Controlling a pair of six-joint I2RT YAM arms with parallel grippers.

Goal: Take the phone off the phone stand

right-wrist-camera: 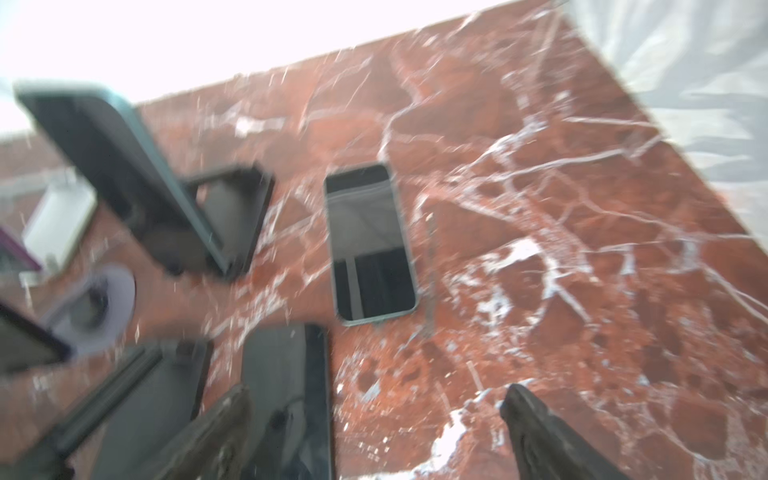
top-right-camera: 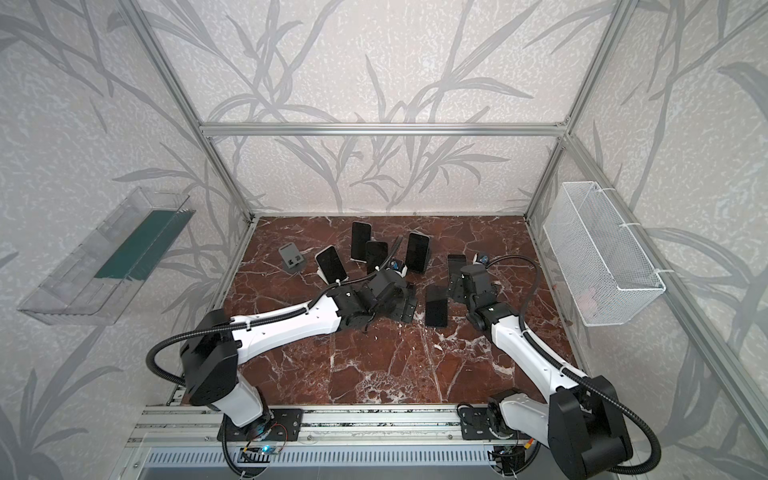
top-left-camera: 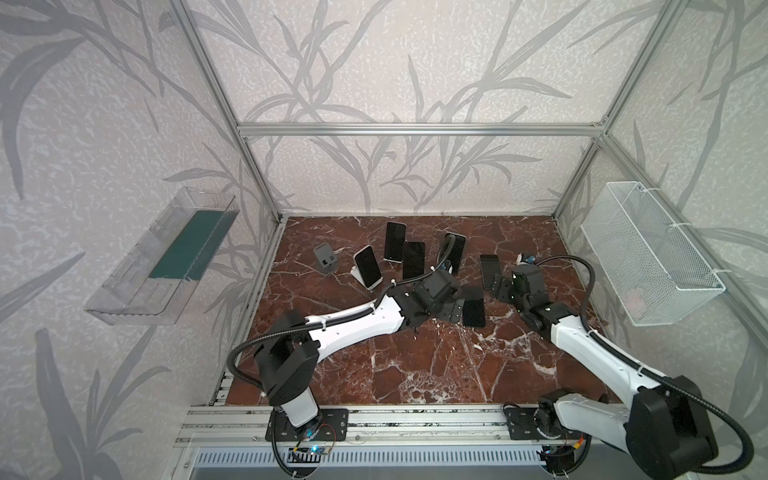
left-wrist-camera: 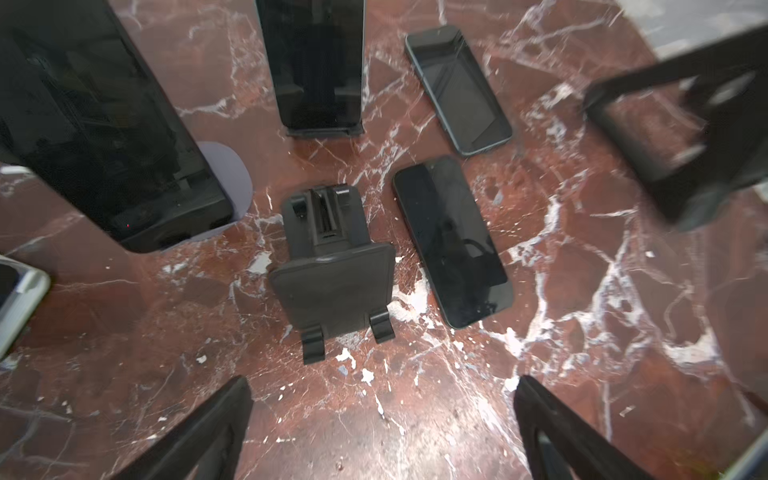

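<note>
Right now my left hand (left-wrist-camera: 382,419) hangs open above the empty black plastic phone stand (left-wrist-camera: 332,274), with its fingers spread wide and nothing between them. My right hand (right-wrist-camera: 374,419) is spread too and grips nothing, though its view is smeared. The slim dark glass phone (left-wrist-camera: 453,241) lies flat and screen up on the red-brown marble desk (left-wrist-camera: 124,340), just beside the stand. I judge the removal done.

The danger is in pulling away. Both hands sit close together, so a careless swing could knock one into the other. A low finger could also clip the stand or skate the glossy phone across the marble.

Past the stand a pale teal-framed phone propped on its own black stand (left-wrist-camera: 316,62) leans upright. To one side a large dark phone on a lilac round-based stand (left-wrist-camera: 104,124) looms close, and a trailing wrist or cable could topple either. A second dark phone lying flat (left-wrist-camera: 457,89) rests beyond the first, well clear of the stand.
</note>
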